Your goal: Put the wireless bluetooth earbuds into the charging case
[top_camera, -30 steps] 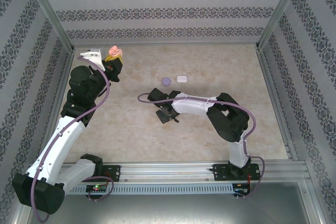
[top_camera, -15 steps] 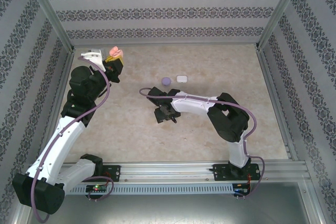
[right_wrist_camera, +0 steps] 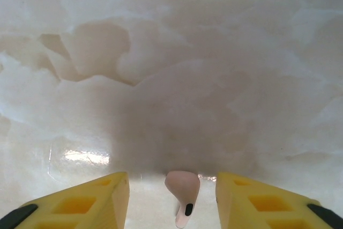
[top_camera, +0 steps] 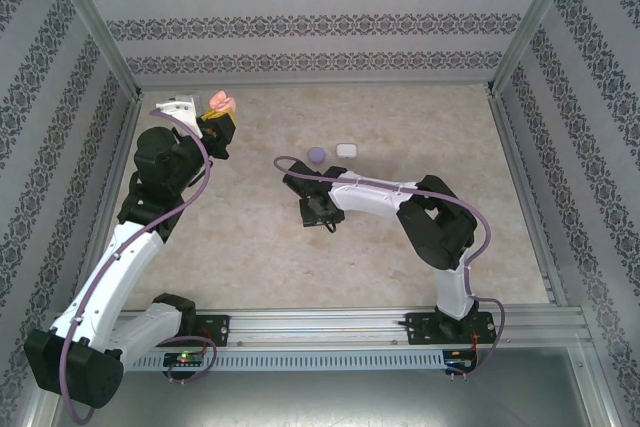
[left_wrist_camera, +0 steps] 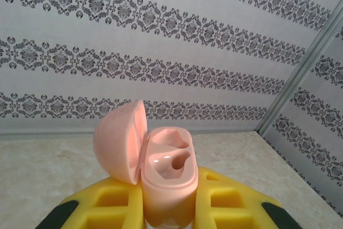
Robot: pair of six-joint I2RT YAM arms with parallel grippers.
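Right gripper (top_camera: 320, 214) stands nose-down over the middle of the table (top_camera: 430, 127). Its wrist view shows one pale pink earbud (right_wrist_camera: 182, 189) lying flat on the surface between the two yellow fingers (right_wrist_camera: 86, 199). The fingers are released: bare table shows on both sides of the earbud and neither pad touches it. The earbud sits roughly midway between them, rounded head pointing away from the wrist and stem with its dark tip pointing back toward it. Its long axis therefore runs across the closing line, so the pads would meet its narrow flanks. Judgement: the right arm is the one placed for the pick, and the coming move is to settle and close. Left gripper (top_camera: 216, 112) is clenched on the pink charging case (left_wrist_camera: 167, 183), held upright above the far left corner of the table, well apart from the earbud. Its lid (left_wrist_camera: 120, 143) is swung open and the sockets face up, apparently empty. A purple case (top_camera: 317, 154) and a white case (top_camera: 347, 149) lie side by side toward the far edge, just beyond the right gripper. Against the frame a second ago, the right wrist has swung slightly toward the far edge, nearer the purple case; the left arm and all three cases are unchanged.
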